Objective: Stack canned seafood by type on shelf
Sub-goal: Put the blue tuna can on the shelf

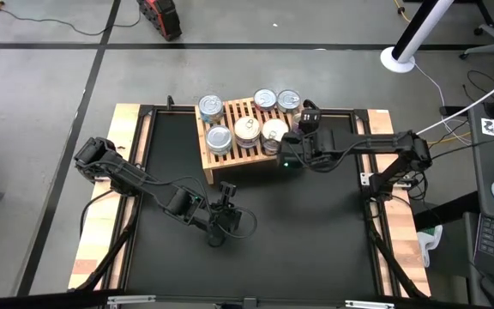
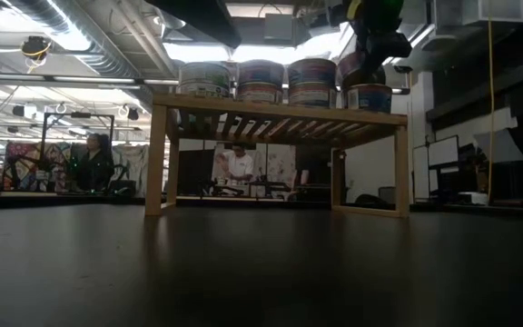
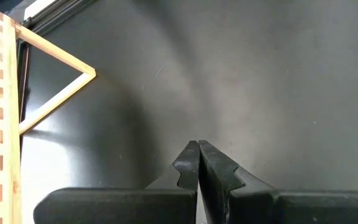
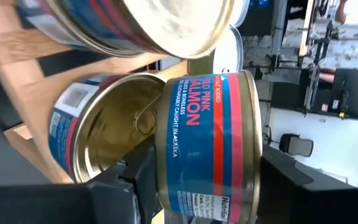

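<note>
The light-wood shelf (image 1: 232, 163) stands at the table's far middle with several tins on its slatted top, some stacked two high (image 2: 311, 82). My right gripper (image 4: 210, 186) is at the shelf's right end (image 1: 293, 144), shut on a blue-and-red salmon tin (image 4: 210, 124). That tin hangs right over a gold-lidded tin (image 4: 114, 124) that stands on the slats. A cream-lidded stack (image 4: 154, 25) is beside it. My left gripper (image 3: 198, 149) hovers shut over the bare black table (image 1: 230, 219), in front of the shelf. My right gripper pinches the salmon tin across its height, one finger (image 4: 138, 180) under its bottom face and the other (image 4: 288, 180) on its top face. The fingers come from the table's front, slanting down. The tin is slightly tilted over the gold lid; whether they touch I cannot tell.
Wooden rails (image 1: 127, 172) run along the black table's left and right sides. Bare black tabletop (image 1: 298, 232) spreads in front of the shelf. Beyond the table the low view shows people (image 2: 239, 163) and room clutter.
</note>
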You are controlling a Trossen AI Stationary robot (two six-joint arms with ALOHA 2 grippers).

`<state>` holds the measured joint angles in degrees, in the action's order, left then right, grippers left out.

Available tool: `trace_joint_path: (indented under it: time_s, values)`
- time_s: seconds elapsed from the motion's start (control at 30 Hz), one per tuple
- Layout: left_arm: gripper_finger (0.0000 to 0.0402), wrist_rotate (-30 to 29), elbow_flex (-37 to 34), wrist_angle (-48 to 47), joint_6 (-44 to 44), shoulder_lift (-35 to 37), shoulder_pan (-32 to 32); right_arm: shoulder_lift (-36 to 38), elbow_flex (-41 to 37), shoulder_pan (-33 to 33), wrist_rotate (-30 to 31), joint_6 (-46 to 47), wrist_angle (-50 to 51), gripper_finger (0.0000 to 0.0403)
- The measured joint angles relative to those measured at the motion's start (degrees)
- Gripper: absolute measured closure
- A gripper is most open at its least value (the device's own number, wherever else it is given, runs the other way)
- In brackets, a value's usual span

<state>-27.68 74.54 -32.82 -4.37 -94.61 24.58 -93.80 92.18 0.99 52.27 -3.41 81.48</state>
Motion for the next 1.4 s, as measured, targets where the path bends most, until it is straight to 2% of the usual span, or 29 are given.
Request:
trace_joint_path:
  time_s: [0.2, 0.6, 0.73, 0.97, 1.4]
  values:
    - [0.0398, 0.0, 0.0, 0.0, 0.1, 0.0, 0.0, 0.0, 0.0, 3.1, 2.5, 0.0, 0.1, 0.0216]
    - [0.0397, 0.0, 0.0, 0.0, 0.1, 0.0, 0.0, 0.0, 0.0, 5.9, 2.3, 1.4, 1.5, 0.0218]
    - [0.0397, 0.0, 0.0, 0.0, 0.3, 0.0, 0.0, 0.0, 0.0, 5.8, 0.3, 4.2, 3.7, 0.0218]
    - [0.0397, 0.0, 0.0, 0.0, 1.0, 0.0, 0.0, 0.0, 0.0, 5.5, 0.7, 4.7, 4.0, 0.0218]
    - [0.0396, 0.0, 0.0, 0.0, 1.0, 0.0, 0.0, 0.0, 0.0, -0.4, -0.8, 4.4, 3.8, 0.0219]
